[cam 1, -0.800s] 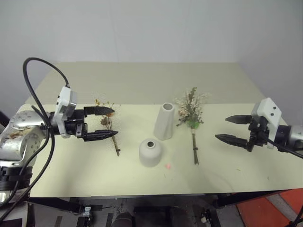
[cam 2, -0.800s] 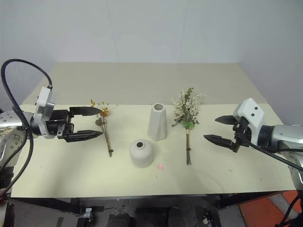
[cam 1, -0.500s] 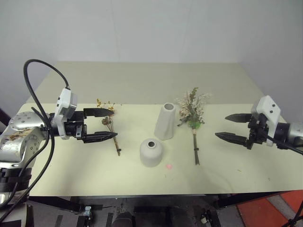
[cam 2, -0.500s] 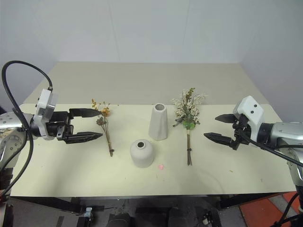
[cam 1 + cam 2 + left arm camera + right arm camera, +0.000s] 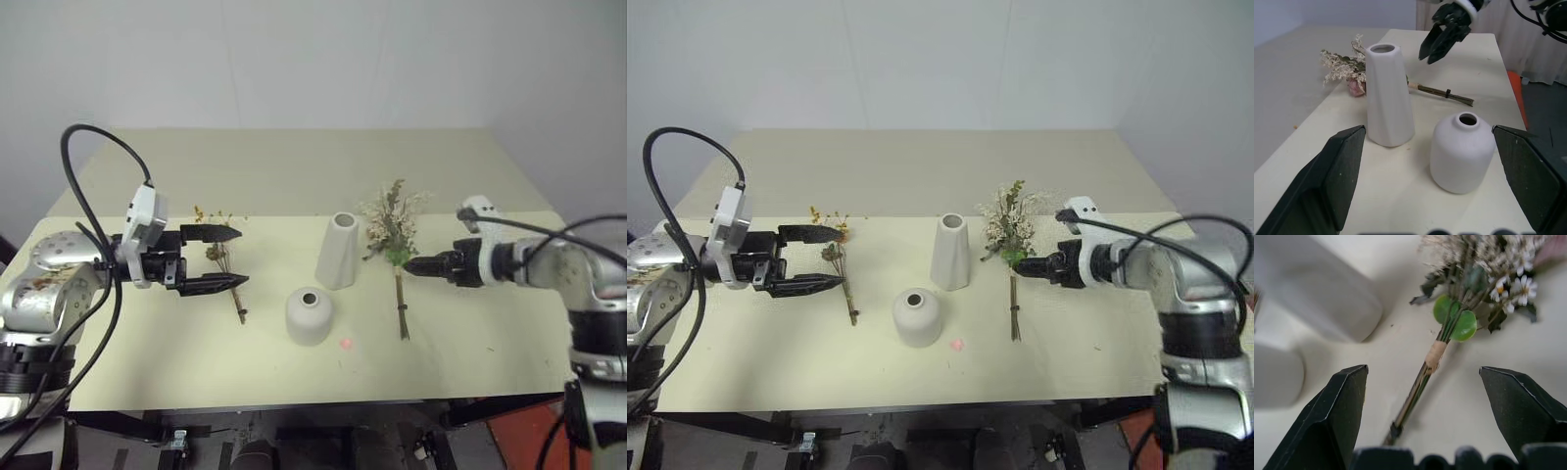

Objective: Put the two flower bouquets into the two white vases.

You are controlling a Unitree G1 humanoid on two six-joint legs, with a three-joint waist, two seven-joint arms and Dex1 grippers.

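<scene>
Two black-fingered grippers hang over the pale cream table (image 5: 294, 176), both with fingers spread wide and nothing between them. On the robot's right side, the right gripper (image 5: 409, 265) points toward the table's middle, its tips just beside the larger bouquet of cream sprigs, pink blooms and green leaves (image 5: 395, 235); in the right wrist view the bouquet's tan-wrapped stem (image 5: 1435, 355) lies between the two open fingers, untouched as far as can be seen. Just beyond that bouquet stands the tall tapered matte white vase (image 5: 338, 251), upright, with the short squat white dome vase (image 5: 310, 315) nearer the table's front edge. On the other side, the left gripper (image 5: 235, 258) points inward, level, hovering just over the smaller bouquet of yellow-orange flowers on thin brown stems (image 5: 221, 262), which lies flat on the table.
</scene>
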